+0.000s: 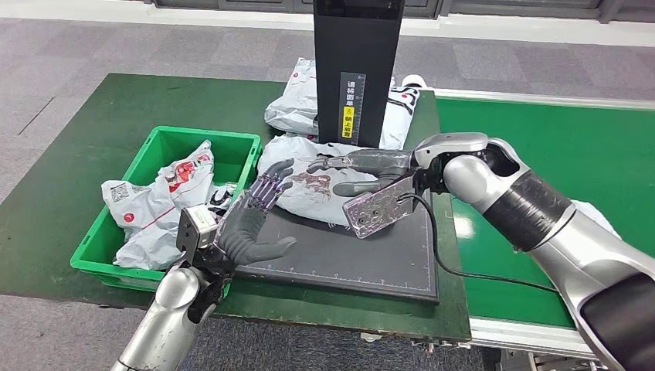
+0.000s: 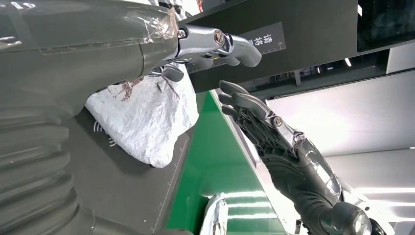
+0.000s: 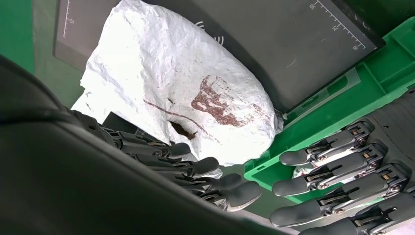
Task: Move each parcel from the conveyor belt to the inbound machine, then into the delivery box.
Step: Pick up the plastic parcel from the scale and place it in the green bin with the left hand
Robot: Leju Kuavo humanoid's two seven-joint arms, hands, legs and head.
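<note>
I have the white parcel (image 1: 309, 185) lying on the inbound machine's black scan pad (image 1: 363, 259), both hands' fingers released, seemingly not gripping it; next, grasp and lift it into the green delivery box (image 1: 166, 147).

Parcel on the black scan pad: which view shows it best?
The right wrist view: the white parcel lies unobstructed, its reddish print legible. In the head view the parcel is partly covered by the right hand. The left wrist view shows only one crumpled end beside the left hand's cover.
</note>
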